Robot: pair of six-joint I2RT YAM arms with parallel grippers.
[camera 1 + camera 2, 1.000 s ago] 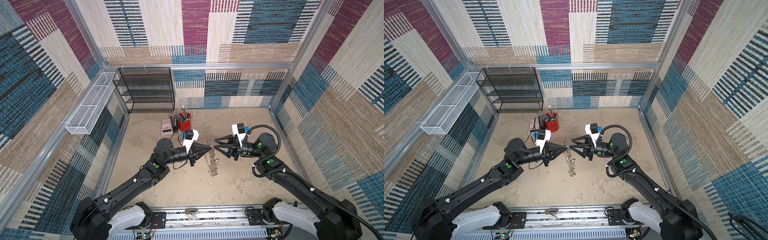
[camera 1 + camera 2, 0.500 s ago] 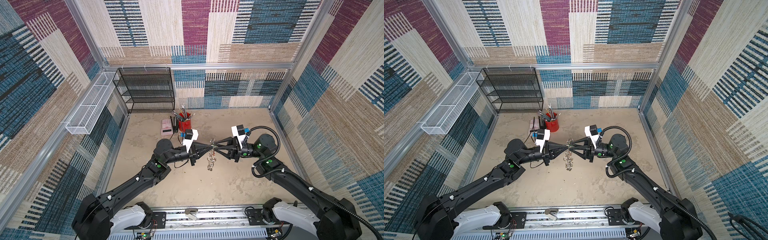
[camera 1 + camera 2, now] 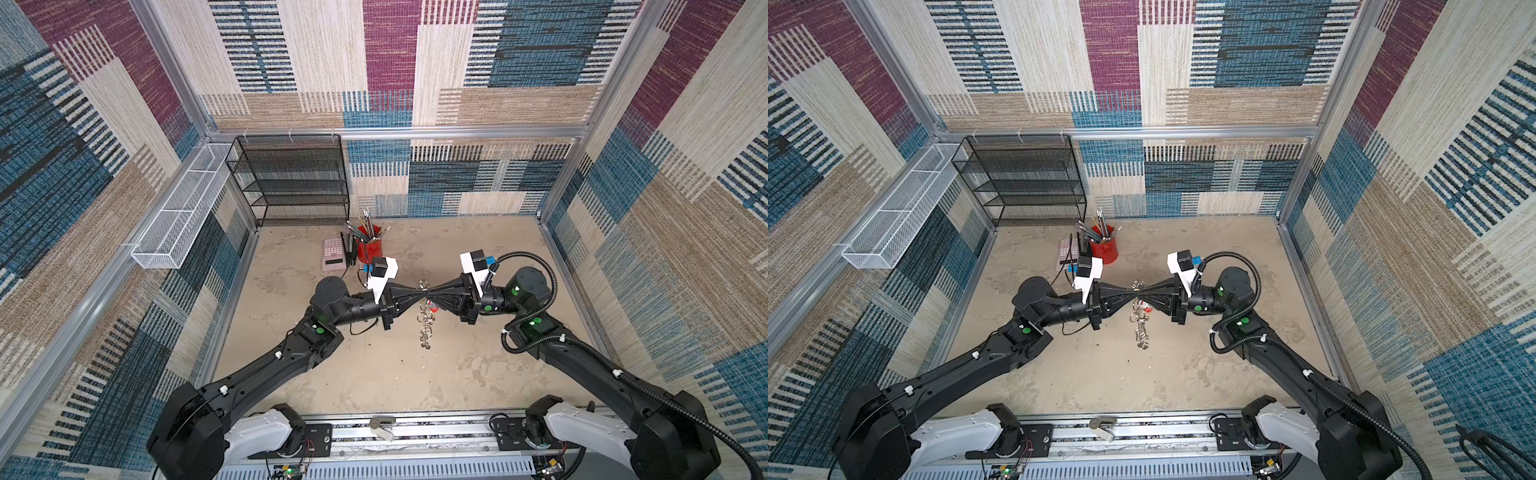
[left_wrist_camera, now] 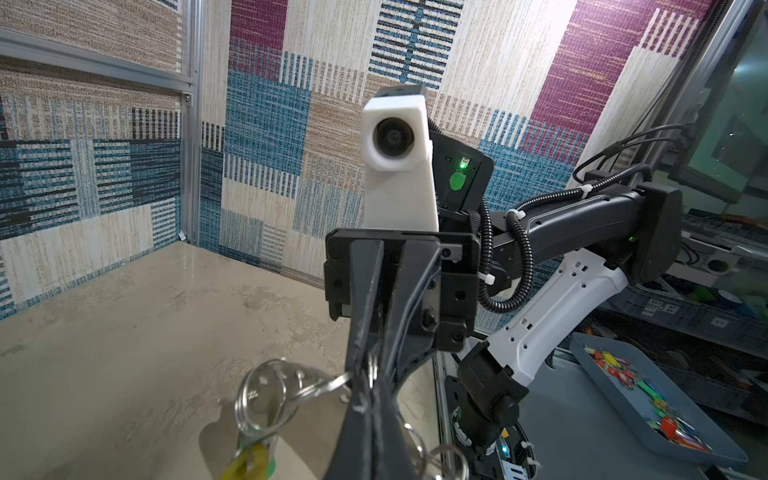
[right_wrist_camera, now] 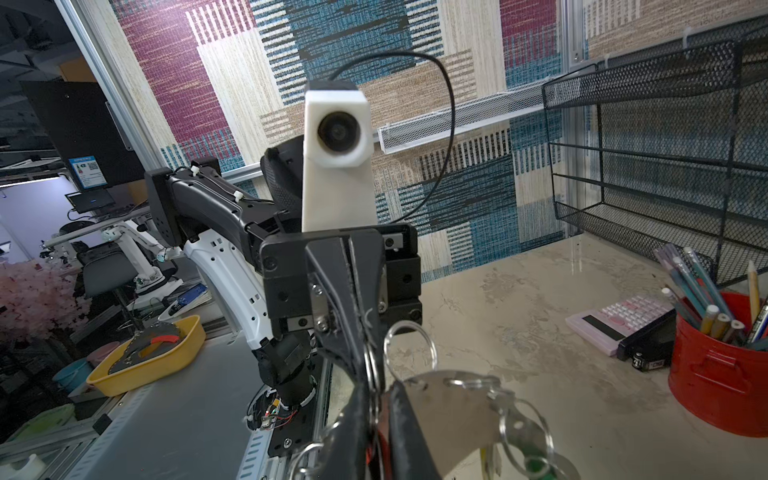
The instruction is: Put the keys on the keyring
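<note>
The keyring hung nearest, in front of the red pen cup. Its top end sat pinched between 2 meeting tips: the left gripper clenched on it, the right gripper clamped on it opposite, a red-tagged key just under its jaws.

The keyring, a grey band edged with silver split rings, is held up and hangs downward, a red-tagged key just beside it.
</note>
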